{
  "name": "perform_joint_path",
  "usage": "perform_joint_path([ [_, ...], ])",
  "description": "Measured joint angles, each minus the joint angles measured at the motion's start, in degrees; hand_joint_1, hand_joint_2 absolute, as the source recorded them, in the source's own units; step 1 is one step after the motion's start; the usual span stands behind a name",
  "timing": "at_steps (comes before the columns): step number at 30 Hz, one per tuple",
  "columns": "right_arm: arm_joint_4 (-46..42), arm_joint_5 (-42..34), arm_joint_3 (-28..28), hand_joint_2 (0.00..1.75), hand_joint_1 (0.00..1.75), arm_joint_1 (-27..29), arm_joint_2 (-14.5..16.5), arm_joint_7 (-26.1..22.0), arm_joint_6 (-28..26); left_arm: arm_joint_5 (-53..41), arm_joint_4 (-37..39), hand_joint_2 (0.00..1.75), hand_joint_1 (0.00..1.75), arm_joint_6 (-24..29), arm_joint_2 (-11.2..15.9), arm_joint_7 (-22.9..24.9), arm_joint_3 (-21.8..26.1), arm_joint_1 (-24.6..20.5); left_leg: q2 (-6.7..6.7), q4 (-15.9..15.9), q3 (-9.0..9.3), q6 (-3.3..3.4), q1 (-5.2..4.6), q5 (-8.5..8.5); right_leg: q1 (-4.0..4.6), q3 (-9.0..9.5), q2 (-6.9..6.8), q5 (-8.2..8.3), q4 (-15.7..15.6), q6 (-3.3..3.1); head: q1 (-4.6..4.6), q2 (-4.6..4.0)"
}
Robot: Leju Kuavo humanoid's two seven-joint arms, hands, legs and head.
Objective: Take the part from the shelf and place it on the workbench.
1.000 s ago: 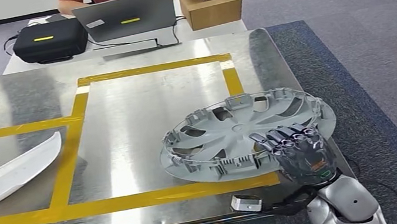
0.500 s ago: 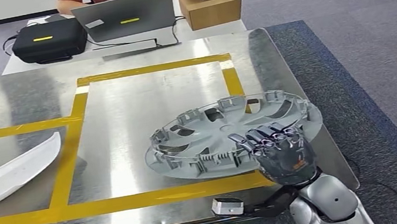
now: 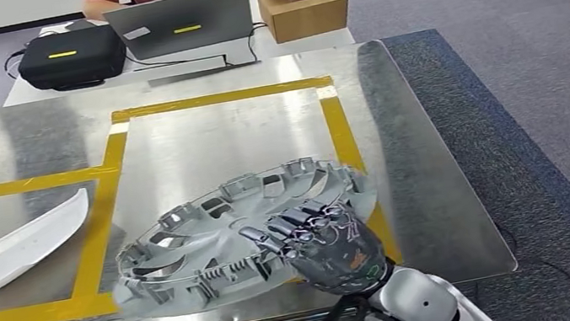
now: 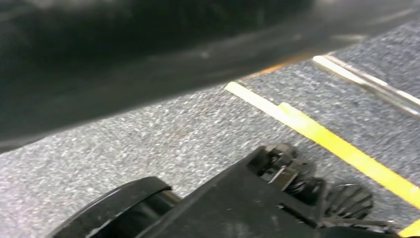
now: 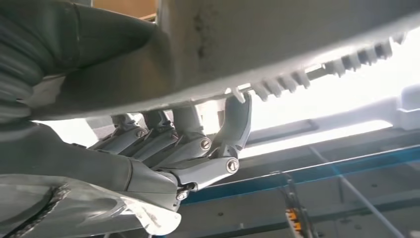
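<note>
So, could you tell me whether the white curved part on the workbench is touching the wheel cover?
No, the white curved part lies apart from the wheel cover, with a yellow tape line between them.

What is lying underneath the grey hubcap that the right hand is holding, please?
Beneath the hubcap lies the steel workbench, with yellow tape running under it. The right hand grips its near rim. Whether it touches the surface is hidden beneath it.

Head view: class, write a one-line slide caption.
Right hand holds a grey wheel cover over the taped steel workbench, beside a white part.
</note>
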Motion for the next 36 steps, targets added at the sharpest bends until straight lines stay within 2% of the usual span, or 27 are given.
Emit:
perform_joint_path([
  [4,-1.94,-0.31,9.46,1.75,1.75,-2.73,-2.45,7.07,2.93,-0.57,0.00,0.00,0.00,0.76,0.59,1.68,0.84,1.13,0.00,0.01,-0.01,0.00,0.01,0.00,0.00,-0.04,-0.02,0.00,0.00,0.00,-0.01,0.00],
  [7,-3.23,-0.84,15.00,1.75,1.75,-4.61,-4.27,9.87,3.88,-0.52,0.00,0.00,0.00,1.39,1.36,2.50,1.57,1.83,0.00,0.01,-0.03,0.00,0.02,0.00,0.01,-0.05,-0.03,-0.01,0.00,0.00,-0.01,0.00],
  [12,-4.27,-1.00,18.63,1.75,1.75,-7.02,-6.56,12.77,4.50,-0.44,0.00,0.00,0.00,1.80,2.53,2.69,3.02,2.57,0.00,0.01,-0.04,0.00,0.01,0.00,0.01,-0.05,-0.01,-0.01,0.00,0.00,-0.01,0.00],
  [28,-4.52,-0.25,19.62,1.75,1.75,-8.22,-8.62,15.15,4.28,-0.65,0.00,0.00,0.00,1.74,3.07,1.96,4.69,2.88,0.00,0.07,-0.04,0.02,0.01,-0.02,0.01,-0.05,-0.01,0.01,-0.01,0.02,0.01,0.00],
  [36,-5.94,-0.16,12.57,1.75,1.75,-5.15,-9.18,11.79,2.32,-1.23,0.00,0.00,0.00,1.76,3.07,1.62,5.43,2.99,0.00,0.11,-0.06,0.05,0.00,-0.03,0.00,-0.04,-0.01,0.02,-0.02,0.03,0.01,0.00],
])
